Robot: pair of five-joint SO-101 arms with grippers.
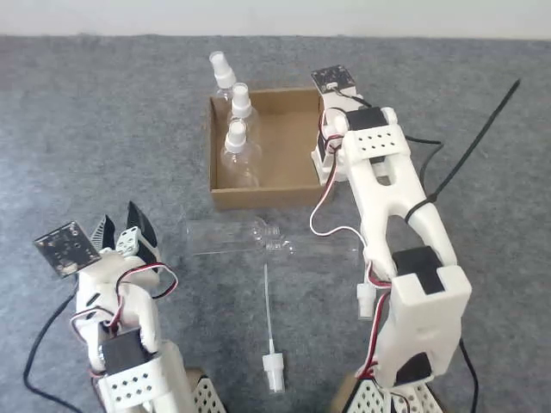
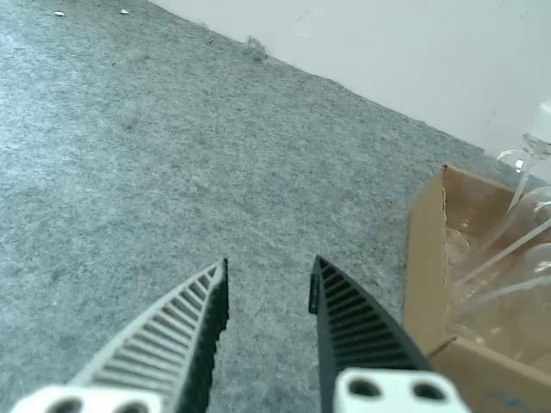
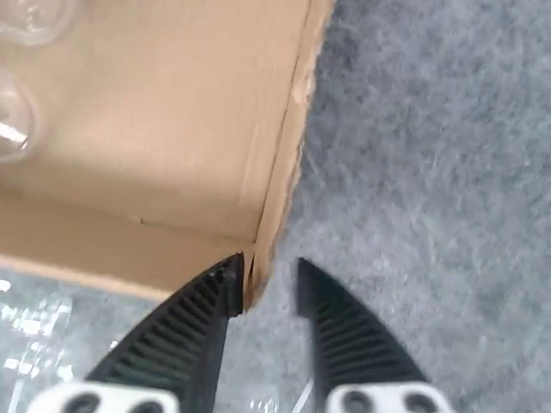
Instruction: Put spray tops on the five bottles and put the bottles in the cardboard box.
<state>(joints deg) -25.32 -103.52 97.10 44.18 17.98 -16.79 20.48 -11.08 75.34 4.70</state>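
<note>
R claw [image 3: 265,280] prob. astride box [image 3: 287,133] wall

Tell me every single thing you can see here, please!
Cardboard box: one, brown, middle of the table, far side.
Bottles with spray tops: three, clear with white tops, standing in the box along one wall.
Bottles without tops: two, clear, lying on the table just in front of the box.
Spray tops: two, white with long thin tubes, lying loose, one between the arms, one by the right arm.
Table: one, grey and fuzzy.
Left arm: one, white, jaws open over bare table.
Right arm: one, white, jaws open by a corner of the box.
</note>
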